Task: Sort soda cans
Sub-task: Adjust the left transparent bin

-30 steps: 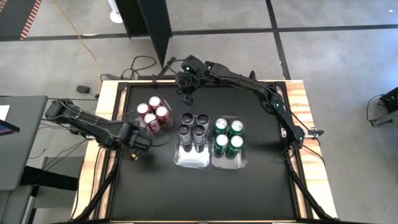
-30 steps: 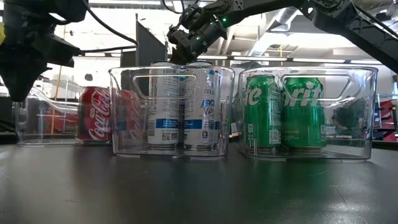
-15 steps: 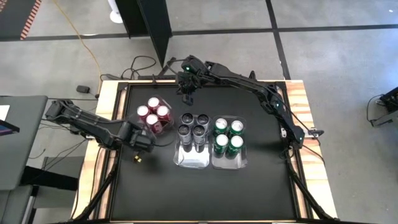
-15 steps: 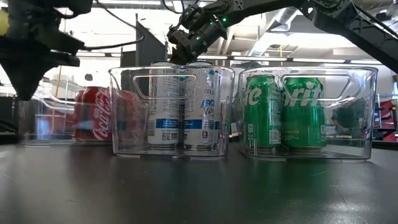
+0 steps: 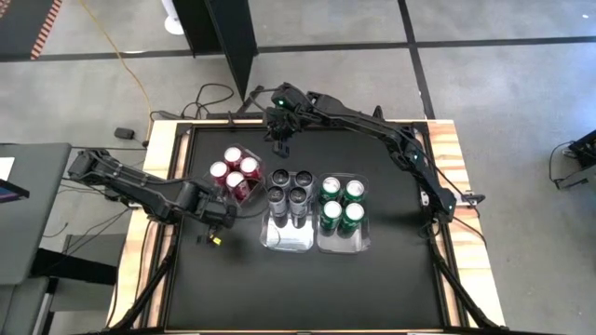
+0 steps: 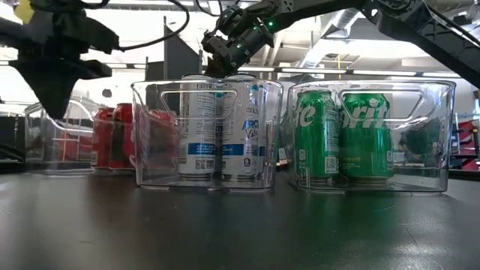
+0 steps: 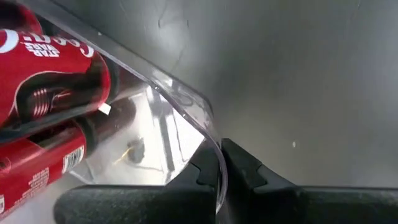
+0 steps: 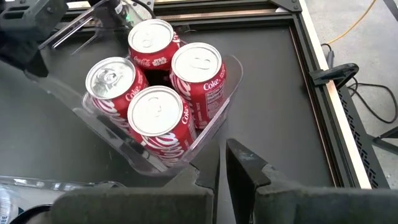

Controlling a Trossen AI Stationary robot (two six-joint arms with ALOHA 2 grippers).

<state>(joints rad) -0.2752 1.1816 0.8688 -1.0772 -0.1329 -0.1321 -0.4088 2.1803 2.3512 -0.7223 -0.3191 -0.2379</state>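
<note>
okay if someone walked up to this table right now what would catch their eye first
Probably the three clear plastic bins of colour-sorted cans: four green cans in the rightmost bin, four silver-grey cans in the middle one. The bin of red cans sits skewed at the left, with the left gripper shut on its clear wall, while the right gripper hangs shut behind the row.

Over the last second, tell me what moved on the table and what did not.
The left hand, shut on the rim of the clear bin holding four red Coca-Cola cans, has swung that bin round and dragged it towards the middle bin of silver cans. The right hand stayed shut above the table's far edge; the middle bin and the Sprite bin did not move.
</note>
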